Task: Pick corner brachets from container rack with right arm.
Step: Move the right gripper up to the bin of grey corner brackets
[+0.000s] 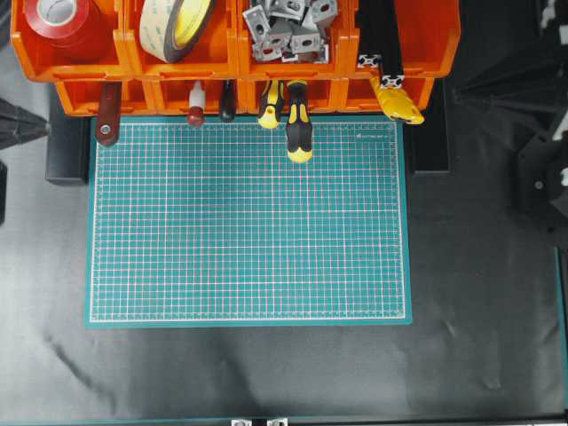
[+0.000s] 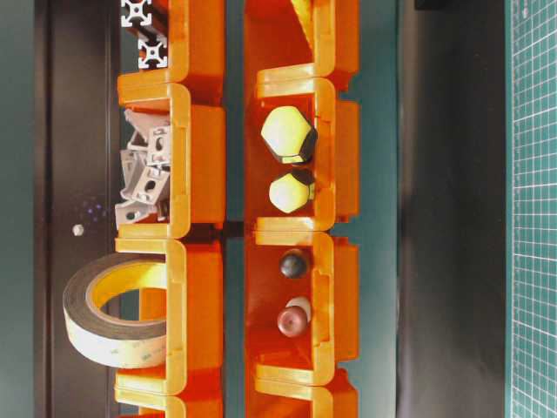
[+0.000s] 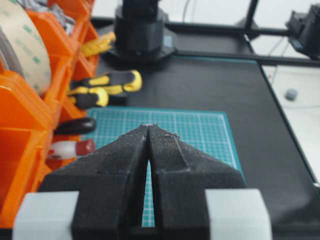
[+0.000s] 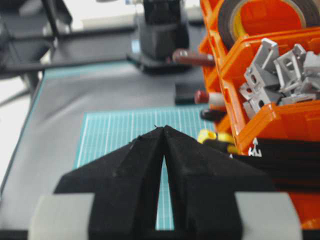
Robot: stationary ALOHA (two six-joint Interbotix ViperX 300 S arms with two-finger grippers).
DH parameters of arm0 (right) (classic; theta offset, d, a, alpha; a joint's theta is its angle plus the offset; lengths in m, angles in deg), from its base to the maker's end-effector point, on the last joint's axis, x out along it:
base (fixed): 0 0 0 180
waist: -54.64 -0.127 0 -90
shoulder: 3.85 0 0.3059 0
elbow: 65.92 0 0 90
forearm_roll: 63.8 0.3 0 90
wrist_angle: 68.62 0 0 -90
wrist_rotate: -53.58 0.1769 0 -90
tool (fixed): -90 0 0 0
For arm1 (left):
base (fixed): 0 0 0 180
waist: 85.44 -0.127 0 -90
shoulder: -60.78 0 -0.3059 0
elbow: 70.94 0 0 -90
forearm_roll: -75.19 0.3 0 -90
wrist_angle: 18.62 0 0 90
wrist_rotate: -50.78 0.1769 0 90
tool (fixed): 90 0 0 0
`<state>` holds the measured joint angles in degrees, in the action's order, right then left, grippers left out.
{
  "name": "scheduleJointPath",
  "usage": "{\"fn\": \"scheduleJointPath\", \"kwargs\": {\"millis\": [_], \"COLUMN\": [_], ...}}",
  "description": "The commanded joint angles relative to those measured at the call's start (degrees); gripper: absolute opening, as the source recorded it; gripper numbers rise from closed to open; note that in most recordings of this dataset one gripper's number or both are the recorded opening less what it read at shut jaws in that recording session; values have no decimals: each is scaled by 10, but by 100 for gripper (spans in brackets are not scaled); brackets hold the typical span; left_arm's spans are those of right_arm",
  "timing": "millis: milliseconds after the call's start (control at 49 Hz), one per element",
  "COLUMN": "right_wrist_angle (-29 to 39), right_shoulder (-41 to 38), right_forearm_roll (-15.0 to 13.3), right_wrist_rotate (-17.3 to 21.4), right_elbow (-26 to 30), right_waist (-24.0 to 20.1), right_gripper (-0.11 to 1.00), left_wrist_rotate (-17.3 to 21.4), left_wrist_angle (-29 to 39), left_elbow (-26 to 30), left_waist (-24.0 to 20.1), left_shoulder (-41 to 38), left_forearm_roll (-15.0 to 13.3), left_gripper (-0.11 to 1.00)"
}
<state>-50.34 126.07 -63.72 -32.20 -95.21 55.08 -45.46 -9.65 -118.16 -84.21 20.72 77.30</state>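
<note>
Closest to the right wrist camera, the black right gripper (image 4: 163,131) has its fingertips pressed together and holds nothing; at its 2 o'clock the silver-grey cast-metal corner brachets (image 4: 280,80) lie heaped in an upper bin of the bright orange plastic container rack (image 4: 280,122); overhead, that heap (image 1: 291,28) sits at 12 o'clock in the rack (image 1: 404,44); black slotted bars (image 1: 380,35) fill the bin at its 3 o'clock, a tape roll (image 1: 176,27) the bin at 9 o'clock; yellow-and-black handles (image 1: 298,120) jut over the green gridded mat (image 1: 248,222); the black left gripper (image 3: 149,131) is likewise closed and empty.
</note>
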Motion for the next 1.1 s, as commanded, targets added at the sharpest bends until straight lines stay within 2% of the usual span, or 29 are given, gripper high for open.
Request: {"fn": "scheduleJointPath", "kwargs": {"millis": [0, 143, 286, 531, 653, 735, 899, 1082], "right_wrist_angle": [159, 318, 410, 495, 542, 563, 584, 609], "right_shoulder": [-48, -102, -149, -256, -308, -341, -413, -475], "right_forearm_roll": [0, -6, -6, -7, -17, -20, -17, -18], "right_wrist_rotate": [1, 0, -1, -4, -13, -33, -95, -139], "right_elbow": [121, 227, 297, 401, 459, 500, 590, 653], "right_waist": [3, 31, 69, 93, 107, 111, 109, 112], "right_gripper": [0, 0, 0, 0, 0, 0, 0, 0], "left_wrist_rotate": [-2, -3, -4, -3, -2, -2, -2, -2], "left_wrist_angle": [2, 1, 1, 2, 4, 5, 5, 6], "left_elbow": [18, 18, 19, 23, 25, 25, 25, 24], "left_waist": [6, 10, 18, 21, 21, 21, 21, 21], "left_shoulder": [-3, -4, -5, -7, -7, -7, -7, -4], "left_forearm_roll": [2, 1, 2, 2, 2, 2, 1, 2], "left_gripper": [0, 0, 0, 0, 0, 0, 0, 0]}}
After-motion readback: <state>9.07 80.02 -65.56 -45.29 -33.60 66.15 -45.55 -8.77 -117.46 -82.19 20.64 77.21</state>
